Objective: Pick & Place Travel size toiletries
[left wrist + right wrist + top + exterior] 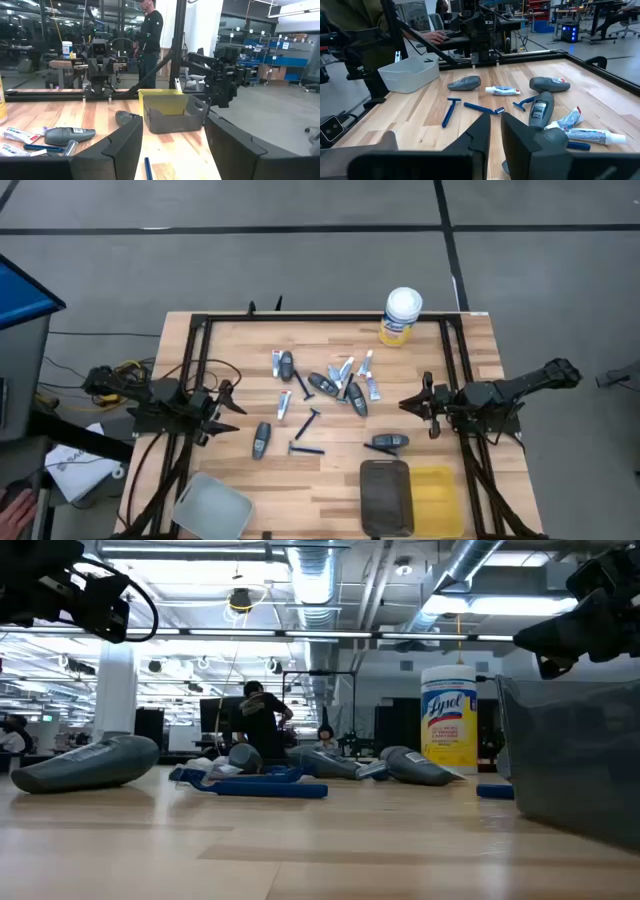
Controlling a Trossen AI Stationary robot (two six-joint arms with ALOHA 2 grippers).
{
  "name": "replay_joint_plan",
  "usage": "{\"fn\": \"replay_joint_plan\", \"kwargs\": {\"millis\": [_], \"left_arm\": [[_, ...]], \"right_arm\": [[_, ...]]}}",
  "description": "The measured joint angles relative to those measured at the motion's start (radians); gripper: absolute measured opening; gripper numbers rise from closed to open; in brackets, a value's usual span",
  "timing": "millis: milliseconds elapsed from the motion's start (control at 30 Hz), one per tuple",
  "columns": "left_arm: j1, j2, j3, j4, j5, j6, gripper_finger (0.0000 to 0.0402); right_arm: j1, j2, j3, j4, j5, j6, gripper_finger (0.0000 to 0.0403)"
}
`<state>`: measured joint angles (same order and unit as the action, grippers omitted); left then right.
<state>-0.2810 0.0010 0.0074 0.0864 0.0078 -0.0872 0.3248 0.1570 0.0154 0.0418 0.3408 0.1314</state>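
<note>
Toiletries [330, 395] scattered mid-table, well apart from both empty jaws

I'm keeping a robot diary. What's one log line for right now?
left gripper: open, table's left edge | right gripper: closed, right side | small white tubes, blue razors, grey pieces: scattered, untouched

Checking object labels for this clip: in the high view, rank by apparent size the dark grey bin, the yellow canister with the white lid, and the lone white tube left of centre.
Largest to smallest:
1. dark grey bin
2. yellow canister, which stands upright, so only its top shows
3. white tube
</note>
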Motion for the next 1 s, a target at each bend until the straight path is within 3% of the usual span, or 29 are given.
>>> {"fn": "replay_joint_plan", "kwargs": {"millis": [1000], "left_arm": [[0.000,0.000,0.000,0.013,0.000,0.000,0.0209]], "right_arm": [[0.000,0.000,0.000,0.000,0.000,0.000,0.0040]]}}
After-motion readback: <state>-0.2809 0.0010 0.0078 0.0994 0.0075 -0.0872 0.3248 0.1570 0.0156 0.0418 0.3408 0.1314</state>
